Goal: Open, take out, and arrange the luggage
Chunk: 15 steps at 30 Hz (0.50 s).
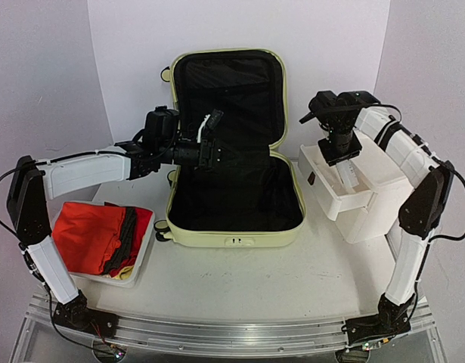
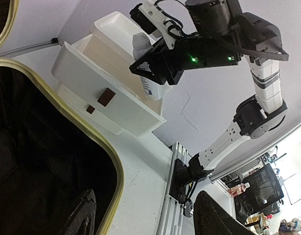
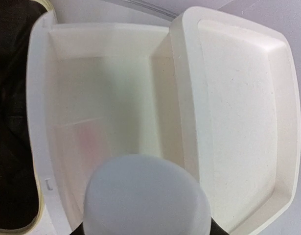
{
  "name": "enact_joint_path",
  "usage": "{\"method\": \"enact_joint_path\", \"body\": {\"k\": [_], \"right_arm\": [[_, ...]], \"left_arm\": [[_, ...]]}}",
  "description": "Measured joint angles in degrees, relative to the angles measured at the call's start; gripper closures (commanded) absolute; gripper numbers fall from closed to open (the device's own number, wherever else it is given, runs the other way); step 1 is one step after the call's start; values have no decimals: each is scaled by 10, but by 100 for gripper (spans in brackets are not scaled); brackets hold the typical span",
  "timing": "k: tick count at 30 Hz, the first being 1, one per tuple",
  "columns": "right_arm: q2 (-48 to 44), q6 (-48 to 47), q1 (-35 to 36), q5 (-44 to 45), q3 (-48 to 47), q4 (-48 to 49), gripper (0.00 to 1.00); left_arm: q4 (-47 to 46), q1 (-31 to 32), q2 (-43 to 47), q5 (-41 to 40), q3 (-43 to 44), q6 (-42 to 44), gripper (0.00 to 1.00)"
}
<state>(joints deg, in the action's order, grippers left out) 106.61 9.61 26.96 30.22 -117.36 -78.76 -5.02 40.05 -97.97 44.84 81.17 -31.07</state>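
The luggage point(image 1: 234, 227) lies open mid-table, pale yellow-green, its lid upright and the black lining point(image 1: 232, 193) bare. My left gripper point(image 1: 214, 144) hovers over its back left part, open, and nothing sits between its fingers point(image 2: 215, 218). Off to the right, my right gripper point(image 1: 342, 155) is part open around a white bottle point(image 1: 350, 176), upright over the pulled-out top drawer point(image 1: 332, 193) of the white drawer box point(image 1: 387, 193). The left wrist view shows the bottle point(image 2: 149, 78) in those jaws. In the right wrist view the bottle point(image 3: 148, 196) fills the bottom, above the drawer point(image 3: 106, 98).
A white basket point(image 1: 145, 253) with red, black and yellow clothes point(image 1: 96, 236) stands at the front left of the suitcase. The rail point(image 1: 232, 333) carrying both arm bases runs along the table's near edge. White walls close the back and sides.
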Motion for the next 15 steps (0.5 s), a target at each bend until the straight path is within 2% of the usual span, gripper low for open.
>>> {"method": "enact_joint_path", "body": {"k": [2,3,4,5,7,10,15], "right_arm": [[23,6,-2,16,0,-11,52],[31,9,-3,23,0,-15,44],[38,12,-5,30,-2,-18,25],[43,15,-7,36,-5,-22,14],[53,21,-10,45,-20,-30,7],[68,29,-16,52,-71,-47,8],[58,26,-20,3,-115,-40,32]], "left_arm": [[3,0,0,0,-8,4,31],[5,0,0,0,-11,7,31],[9,0,0,0,-12,9,31],[11,0,0,0,-14,11,31],[16,-2,0,0,-14,12,28],[24,-5,3,-7,-15,16,13],[57,-13,45,-77,-45,43,2]]}}
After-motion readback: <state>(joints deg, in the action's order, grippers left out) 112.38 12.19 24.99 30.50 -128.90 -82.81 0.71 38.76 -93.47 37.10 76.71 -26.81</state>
